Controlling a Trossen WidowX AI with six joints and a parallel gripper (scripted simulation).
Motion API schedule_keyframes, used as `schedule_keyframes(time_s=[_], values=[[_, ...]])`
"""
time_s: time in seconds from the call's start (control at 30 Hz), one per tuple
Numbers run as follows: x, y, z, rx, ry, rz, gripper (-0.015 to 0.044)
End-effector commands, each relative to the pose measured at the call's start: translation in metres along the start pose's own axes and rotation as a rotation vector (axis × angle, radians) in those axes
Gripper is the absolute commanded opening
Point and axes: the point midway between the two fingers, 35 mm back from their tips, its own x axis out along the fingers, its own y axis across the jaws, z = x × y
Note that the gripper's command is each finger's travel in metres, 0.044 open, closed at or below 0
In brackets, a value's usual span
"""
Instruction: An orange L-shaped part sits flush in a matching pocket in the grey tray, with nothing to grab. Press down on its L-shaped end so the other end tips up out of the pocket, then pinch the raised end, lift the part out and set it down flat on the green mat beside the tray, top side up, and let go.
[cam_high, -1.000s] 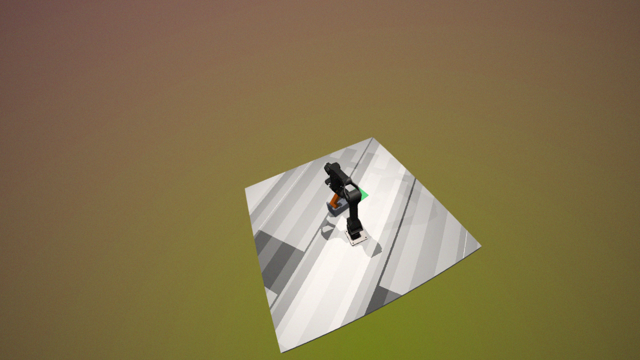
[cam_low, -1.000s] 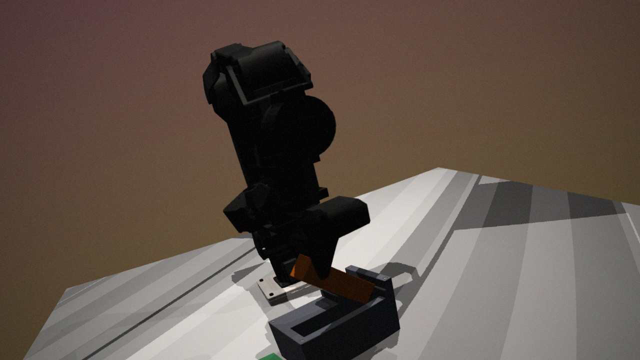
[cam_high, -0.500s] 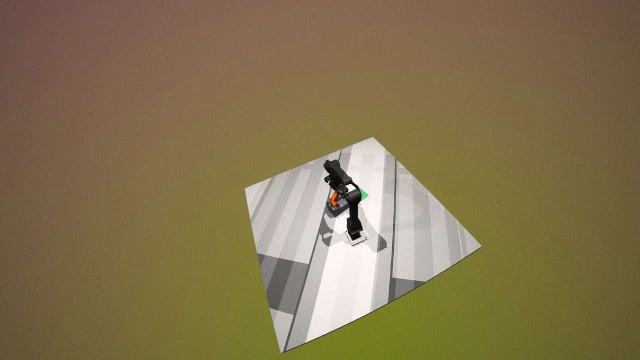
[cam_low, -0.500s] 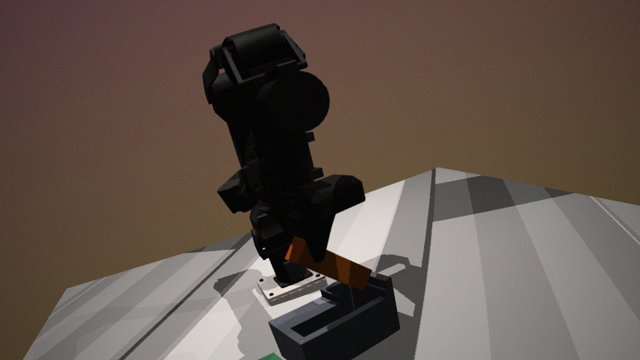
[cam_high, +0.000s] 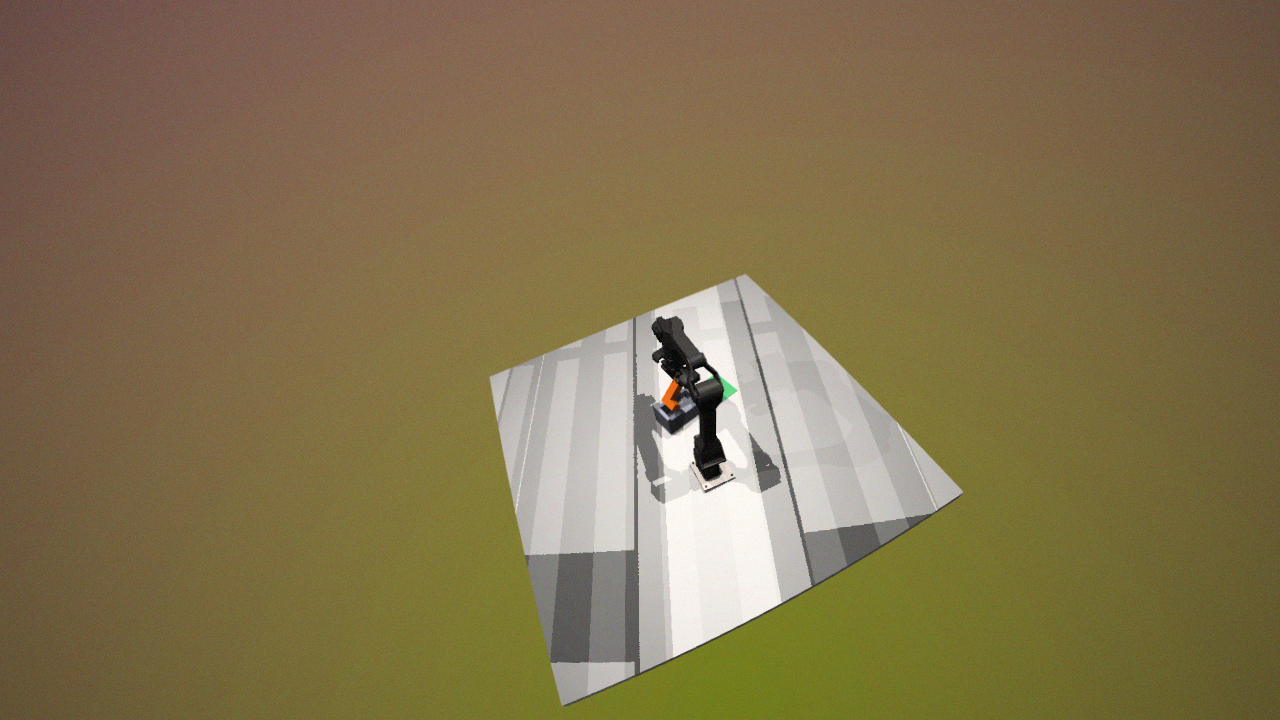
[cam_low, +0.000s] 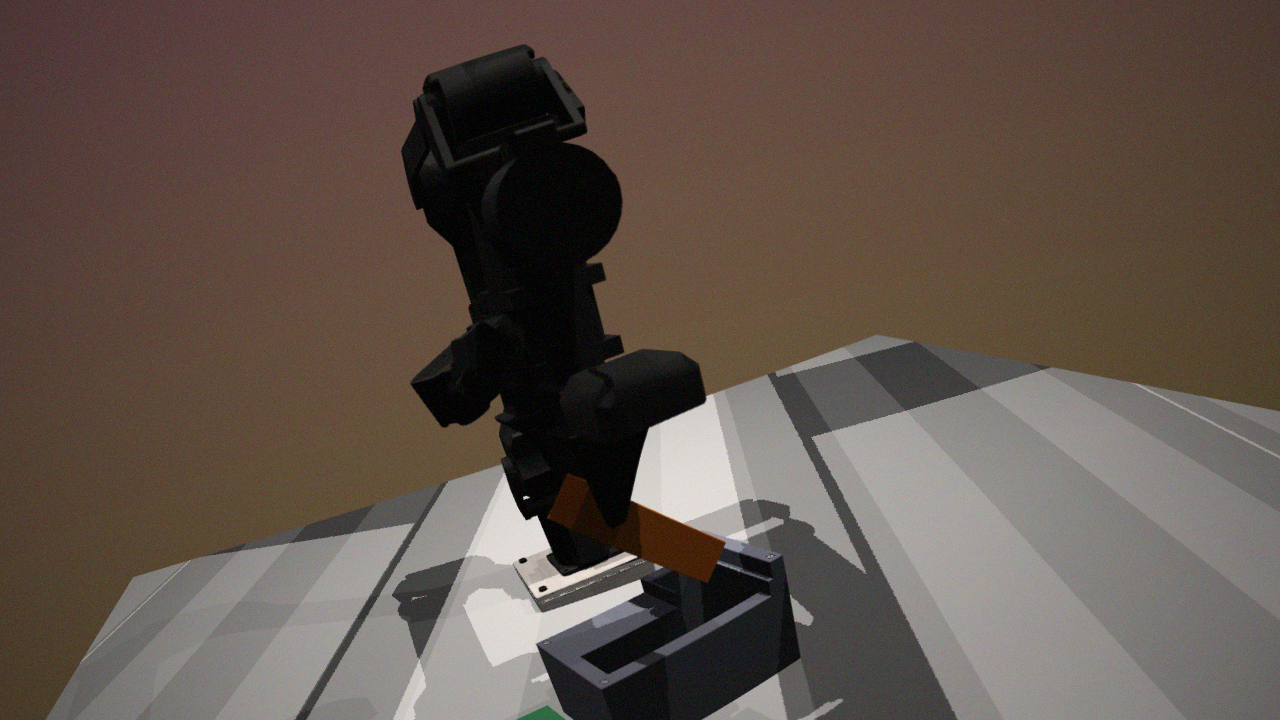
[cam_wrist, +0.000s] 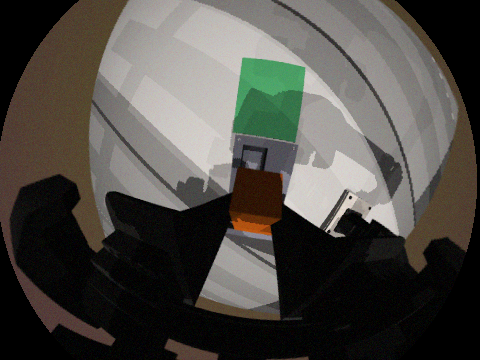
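Aloft above the grey tray (cam_high: 664, 420) (cam_low: 716, 649) (cam_wrist: 282, 157), the orange part (cam_high: 670, 394) (cam_low: 675, 541) (cam_wrist: 256, 194) hangs tilted, one end higher than the other. The end effector (cam_low: 595, 514) (cam_wrist: 254, 202) grips it near its raised end, a finger on either side. Below, the tray's pocket lies exposed. Next to the tray, the green mat (cam_high: 726, 390) (cam_low: 543, 713) (cam_wrist: 270, 100) rests on the striped desk (cam_high: 716, 573) (cam_low: 1029, 501) (cam_wrist: 200, 95). Farther out, the black arm (cam_high: 707, 425) (cam_low: 537, 295) stands on a pale base plate (cam_high: 713, 486) (cam_low: 546, 598) (cam_wrist: 338, 209), and shadows fall across the desk.
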Motion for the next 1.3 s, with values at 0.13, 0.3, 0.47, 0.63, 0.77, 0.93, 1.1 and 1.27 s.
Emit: schedule_keyframes(time_s=[0.13,0.3,0.47,0.63,0.77,0.93,1.1,1.27], values=[[0.001,-0.002,0.032,0.002,-0.003,0.008,0.0],[0.001,-0.005,0.054,0.002,-0.005,0.008,0.0],[0.001,-0.007,0.079,0.002,-0.007,0.007,0.0],[0.0,-0.009,0.104,0.003,-0.01,0.007,0.0],[0.0,-0.01,0.124,0.003,-0.011,0.007,0.0],[-0.001,-0.011,0.147,0.003,-0.014,0.007,0.0],[-0.001,-0.012,0.152,0.003,-0.014,0.007,0.0],[0.004,-0.012,0.152,0.003,-0.014,0.007,0.0]])
